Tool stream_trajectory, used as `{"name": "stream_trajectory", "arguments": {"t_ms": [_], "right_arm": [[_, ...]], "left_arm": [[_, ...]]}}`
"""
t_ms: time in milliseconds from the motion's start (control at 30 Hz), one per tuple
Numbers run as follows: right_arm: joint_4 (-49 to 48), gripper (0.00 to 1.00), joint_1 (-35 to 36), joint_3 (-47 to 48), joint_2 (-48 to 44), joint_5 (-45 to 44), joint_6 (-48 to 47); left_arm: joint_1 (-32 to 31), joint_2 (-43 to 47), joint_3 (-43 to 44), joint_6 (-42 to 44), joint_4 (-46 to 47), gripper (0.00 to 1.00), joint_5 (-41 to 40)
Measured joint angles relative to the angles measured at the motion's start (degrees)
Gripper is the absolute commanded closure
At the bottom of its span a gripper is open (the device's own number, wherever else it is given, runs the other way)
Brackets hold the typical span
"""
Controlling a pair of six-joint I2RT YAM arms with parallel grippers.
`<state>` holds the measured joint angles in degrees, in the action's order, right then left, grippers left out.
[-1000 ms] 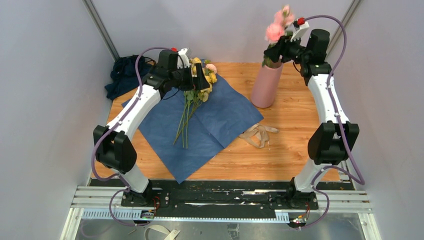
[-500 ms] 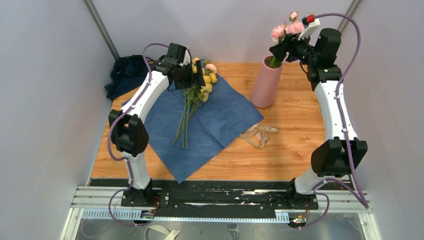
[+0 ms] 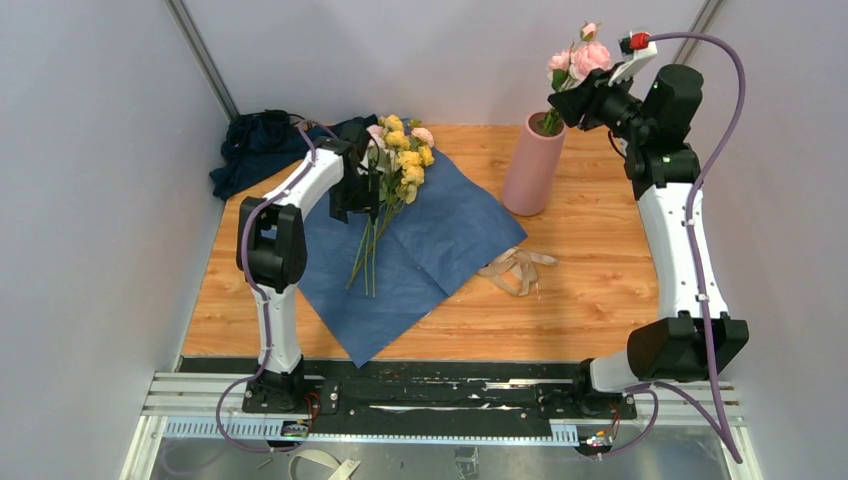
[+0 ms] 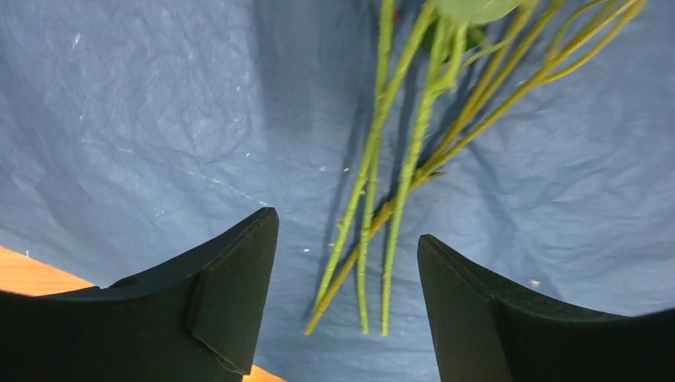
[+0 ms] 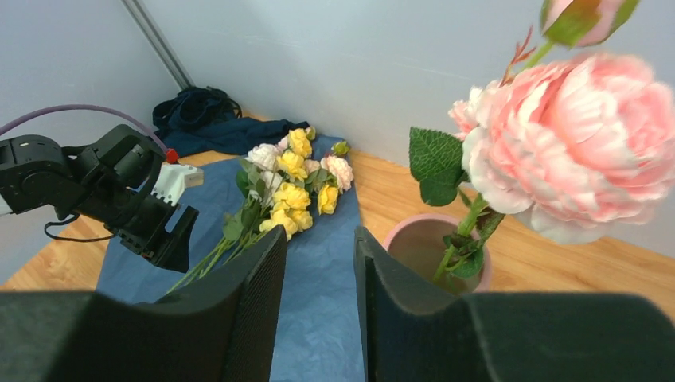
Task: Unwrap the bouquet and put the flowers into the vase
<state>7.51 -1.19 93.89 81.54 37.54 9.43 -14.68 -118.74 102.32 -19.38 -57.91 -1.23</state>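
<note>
The vase [image 3: 533, 165] is standing far right, holding pink flowers [image 3: 578, 60]. My right gripper [image 5: 320, 235] is hovering beside them, fingers parted and empty. The yellow flowers [image 3: 402, 160] are lying on the blue paper [image 3: 440, 235], left of the vase. My left wrist view is showing my left gripper [image 4: 348, 231] spread wide above their stems [image 4: 374, 207].

Dark navy cloth heap [image 3: 255, 150]: you see it crumpled at the far left corner of the wooden table [image 3: 590, 270], close to the left wall [image 3: 90, 200]. The table top shows orange-brown plank grain. Plain pale grey walls close off left, far and right. You have one slanted metal post [image 3: 203, 60] in the far left corner and another far right. Aluminium rails [image 3: 450, 400] run along the near edge, with a pale strip [image 3: 320, 464] lying below them, near left.
</note>
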Motion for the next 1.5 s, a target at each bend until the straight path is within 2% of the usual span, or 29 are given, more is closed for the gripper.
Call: {"name": "stream_trajectory", "arguments": {"t_ms": [200, 333, 500, 1033, 1200, 1300, 1367, 1400, 1433, 1500], "right_arm": [[-0.11, 0.62, 3.06, -4.66, 0.02, 0.39, 1.38], [-0.13, 0.63, 4.59, -6.32, 0.35, 0.81, 2.29], [-0.50, 0.63, 4.83, -6.32, 0.87, 1.01, 2.89], [-1.25, 0.63, 4.83, -6.32, 3.08, 1.49, 3.21], [-1.66, 0.64, 4.83, -6.32, 3.26, 1.53, 3.30], [-1.92, 0.64, 4.83, -6.32, 3.30, 1.66, 3.34], [-1.95, 0.64, 4.85, -6.32, 3.39, 1.81, 3.37], [-1.95, 0.64, 4.85, -6.32, 3.41, 1.88, 3.37], [-1.95, 0.64, 4.85, -6.32, 3.45, 1.90, 3.39], [-1.95, 0.64, 4.85, -6.32, 3.50, 1.92, 3.39]], "left_arm": [[-0.13, 2.23, -7.61, 1.90, 0.31, 0.29, -3.61], [-0.13, 3.45, -10.91, 2.58, 0.72, 0.38, -5.29], [-0.13, 3.58, -14.03, 3.02, 1.60, 0.41, -5.42], [-0.24, 3.50, -14.62, 3.10, 3.02, 0.41, -3.26], [-1.18, 2.12, -14.56, 3.08, 3.50, 0.45, -3.45], [-1.86, 0.26, -14.56, 2.95, 3.74, 0.63, -4.42], [-2.16, -0.37, -14.16, 2.82, 3.74, 0.82, -4.96], [-2.25, -0.44, -14.16, 2.82, 3.69, 0.95, -5.55], [-2.29, -0.48, -14.16, 2.67, 3.58, 1.00, -6.05], [-2.29, -0.52, -14.16, 2.73, 3.48, 1.00, -6.93]]}}
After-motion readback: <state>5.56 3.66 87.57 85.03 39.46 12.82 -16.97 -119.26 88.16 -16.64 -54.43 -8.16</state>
